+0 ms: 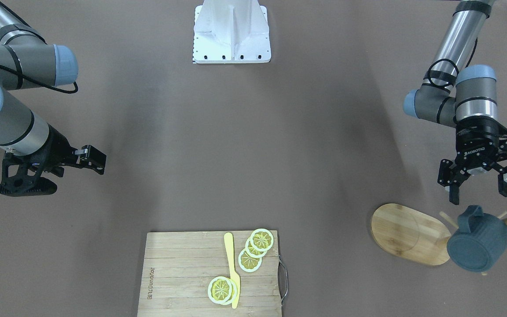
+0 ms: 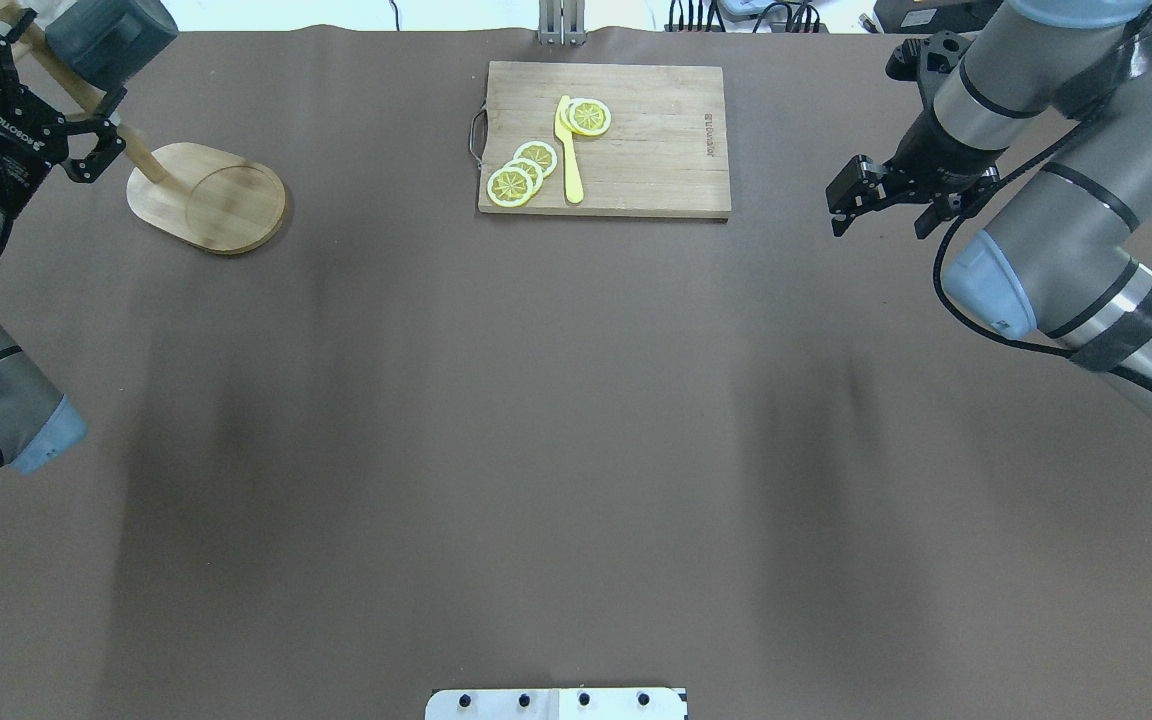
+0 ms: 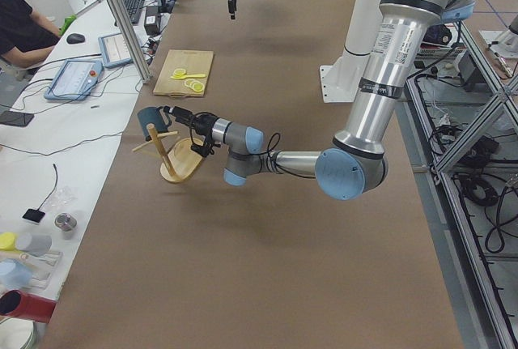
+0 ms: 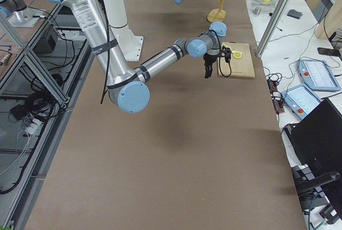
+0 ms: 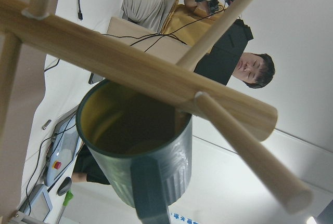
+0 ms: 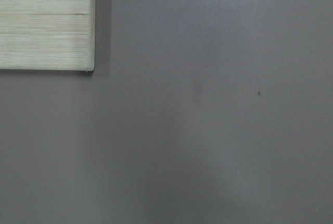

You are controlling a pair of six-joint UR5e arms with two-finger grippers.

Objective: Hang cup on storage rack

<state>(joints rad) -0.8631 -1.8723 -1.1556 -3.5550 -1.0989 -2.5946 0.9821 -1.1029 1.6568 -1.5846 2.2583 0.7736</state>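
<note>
The dark slate-blue cup hangs with its mouth over a peg of the bamboo storage rack, mouth tilted toward the post. In the overhead view the cup is at the far left corner above the rack's oval base. My left gripper is open, just behind the cup and not touching it; one finger lies beside a peg. The left wrist view shows the cup with its yellowish inside under the rack's post. My right gripper is open and empty, low over bare table.
A rectangular wooden cutting board with lemon slices and a yellow knife lies at the table's far edge from the robot. Its corner shows in the right wrist view. The robot's white base is opposite.
</note>
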